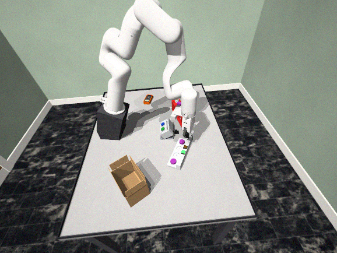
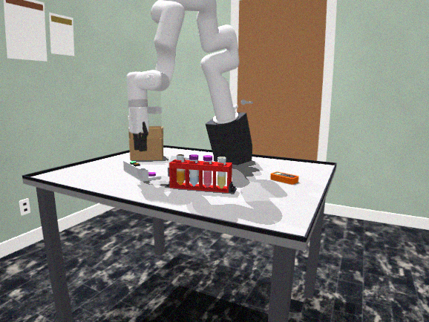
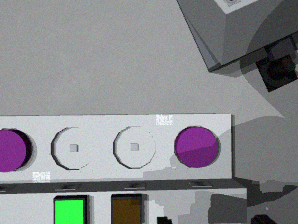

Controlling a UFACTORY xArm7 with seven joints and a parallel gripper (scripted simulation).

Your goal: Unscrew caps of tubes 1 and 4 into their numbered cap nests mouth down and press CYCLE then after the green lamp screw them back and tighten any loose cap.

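The white cap tray [image 1: 179, 153] lies on the table. A purple cap sits in each end nest, one nearer the rack [image 1: 182, 141] and one at the far end [image 1: 174, 161]. In the wrist view these caps [image 3: 196, 146] [image 3: 10, 150] flank two empty middle nests [image 3: 134, 147]. The green lamp [image 3: 69, 210] is lit and the amber lamp [image 3: 126, 209] is dark. In the red rack [image 2: 200, 174] the two end tubes [image 2: 180, 157] [image 2: 221, 159] are uncapped. The two middle tubes [image 2: 200, 158] wear purple caps. My gripper [image 1: 185, 134] hangs above the tray's rack end, fingers half open and empty.
The grey key housing [image 1: 166, 129], with the blue key [image 1: 162, 123] and the green key [image 1: 162, 128], stands just left of my gripper. An open cardboard box [image 1: 130, 181] stands toward the front. An orange device [image 1: 148, 99] lies at the back, near the arm's black base [image 1: 112, 123].
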